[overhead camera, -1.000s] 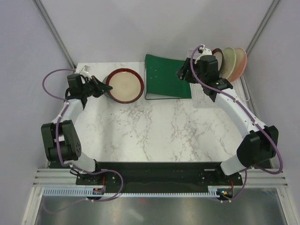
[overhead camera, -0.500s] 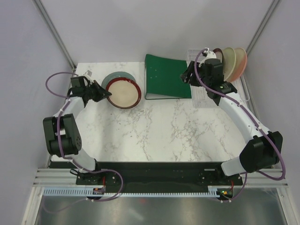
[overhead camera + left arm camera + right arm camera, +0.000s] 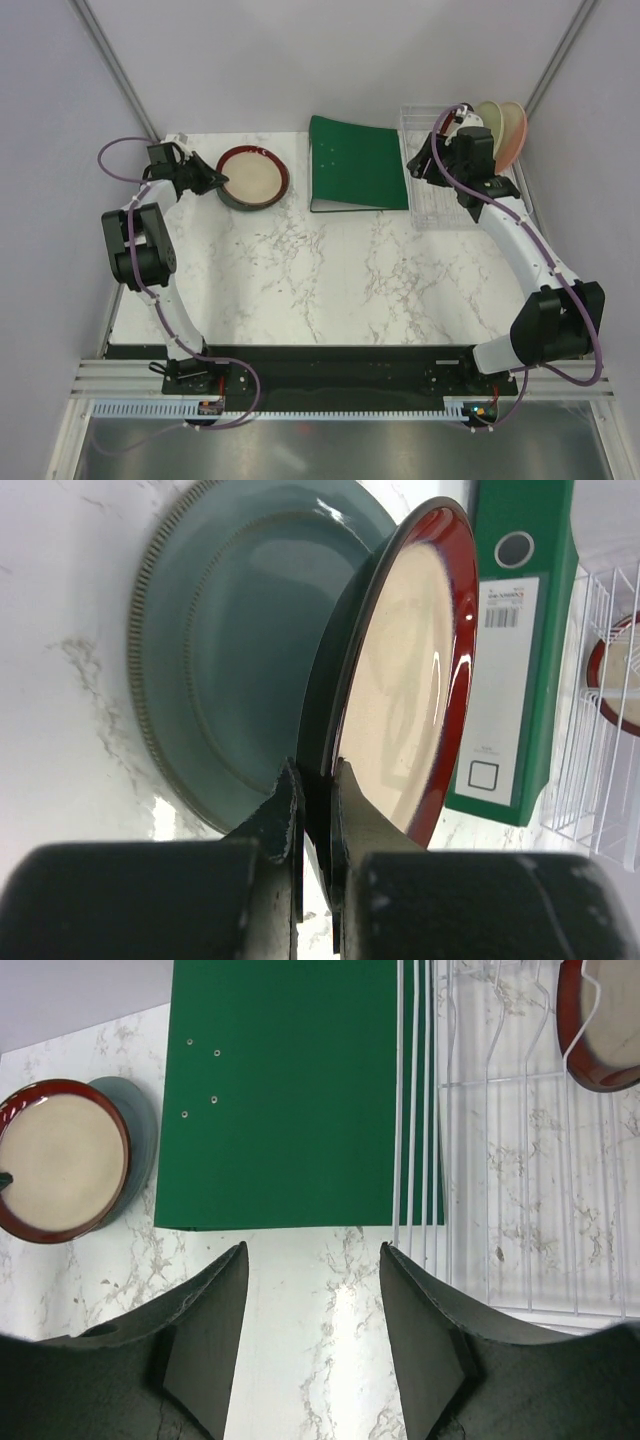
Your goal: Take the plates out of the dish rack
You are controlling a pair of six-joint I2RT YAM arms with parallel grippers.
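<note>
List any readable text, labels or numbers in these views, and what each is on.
Nothing is fully legible.
The barcode, with digits beneath it, on the white spine label of the green binder: too small to read.
A line of small print low on that label, above an empty square: blurred.
No lettering visible on the red-rimmed plate, the slate-grey plate or the dish rack.

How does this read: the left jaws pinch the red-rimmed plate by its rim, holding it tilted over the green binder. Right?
No. The left jaws pinch the red-rimmed plate by its rim, holding it tilted over the slate grey plate, not the green binder, which lies beside them. The left wrist view shows it.
</note>
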